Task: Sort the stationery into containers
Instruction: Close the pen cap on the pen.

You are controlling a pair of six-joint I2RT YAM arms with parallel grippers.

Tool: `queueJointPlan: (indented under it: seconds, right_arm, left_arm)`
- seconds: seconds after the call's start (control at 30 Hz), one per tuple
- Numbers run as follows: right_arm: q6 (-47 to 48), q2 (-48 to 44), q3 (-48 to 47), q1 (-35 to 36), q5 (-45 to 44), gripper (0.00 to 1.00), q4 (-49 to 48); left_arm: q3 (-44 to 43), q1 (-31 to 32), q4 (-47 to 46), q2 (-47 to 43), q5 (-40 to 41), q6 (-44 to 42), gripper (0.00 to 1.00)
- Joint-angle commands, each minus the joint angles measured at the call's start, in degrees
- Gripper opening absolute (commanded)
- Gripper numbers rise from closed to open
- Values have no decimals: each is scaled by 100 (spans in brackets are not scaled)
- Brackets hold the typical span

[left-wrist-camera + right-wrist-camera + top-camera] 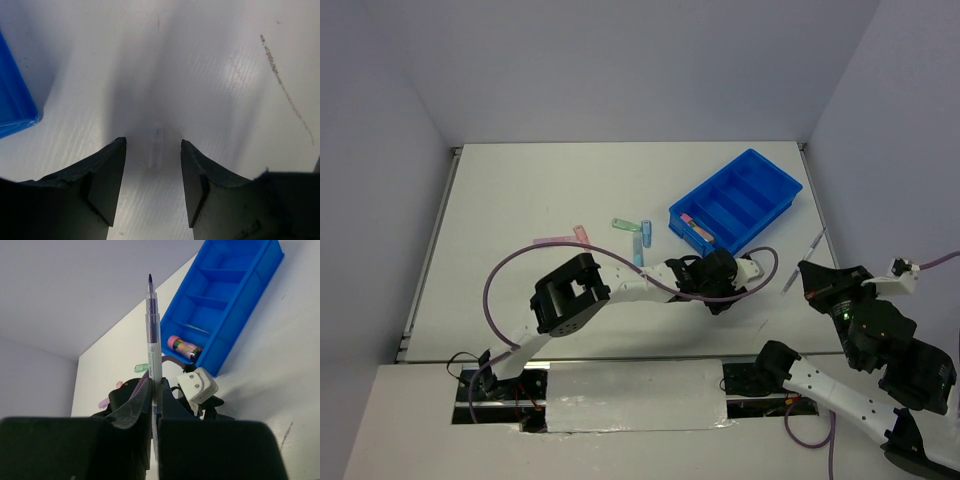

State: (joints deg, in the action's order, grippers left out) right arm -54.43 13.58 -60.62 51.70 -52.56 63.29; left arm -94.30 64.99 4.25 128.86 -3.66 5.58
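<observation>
On the white table point(520, 190), top view: the blue tray point(750, 185) serves as reference. The left gripper point(718, 278) sits just in front of the tray's near corner. A pink pen point(558, 240), a green marker point(623, 224) and light blue markers point(646, 232) lie loose to the left of the tray. One pink-capped marker point(698, 226) rests in its end compartment nearest the arms. The right gripper point(810, 272), right of the tray, holds a lilac pen point(818, 242).

Left wrist view: the left gripper point(152, 142) has its jaws apart, gripping nothing. A small clear piece point(156, 150) lies between them, right of the tray's corner point(12, 100).

Right wrist view: the right gripper point(156, 386) is clamped on the lilac pen point(151, 330), tip up. The tray point(235, 300) lies beyond, with the pink-capped marker point(182, 346) inside.
</observation>
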Motion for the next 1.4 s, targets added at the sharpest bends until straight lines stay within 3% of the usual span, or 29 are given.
queueJointPlan:
  seconds: [0.0,0.1,0.17,0.33,0.43,0.53,0.6,0.77,0.97,1.1,1.27,1.37]
  right_arm:
    - [302,-22,68,-20,166,0,-457]
    - [381,-110,129,-11,237,0,-607]
    - [390,-154,129,-20,272,0,-633]
    - [460,-216,129,-11,325,0,-721]
    - [495,-198,129,-20,360,0,-756]
    - [522,-181,173,-11,386,0,-774]
    - [592,-207,270,-11,413,0,-879]
    - [1162,-304,630,-20,789,0,-1632]
    - [1751,267,929,-11,1194,0,-2232]
    - [2375,820,1324,-11,2246,0,-3110]
    - [2395,1988,2141,41,3759,0,-5165]
    - [2130,2683,2694,628,3877,0,-6571]
  left_arm:
    - [-80,31,58,104,225,-242,59]
    - [-80,75,128,183,322,-312,57]
    - [-62,110,164,227,340,-348,47]
    - [34,128,155,271,340,-321,40]
    - [87,137,155,280,340,-286,26]
    - [288,137,94,237,305,-172,4]
    - [464,137,6,44,322,-67,0]
    - [1238,84,-372,-1001,847,557,0]
    - [1502,-320,-93,-2249,1806,1409,0]
    - [1948,-794,277,-3303,2754,2531,0]
    - [2819,-1647,279,-5245,2775,3817,0]
    - [3697,-1823,-633,-6353,2565,4187,0]
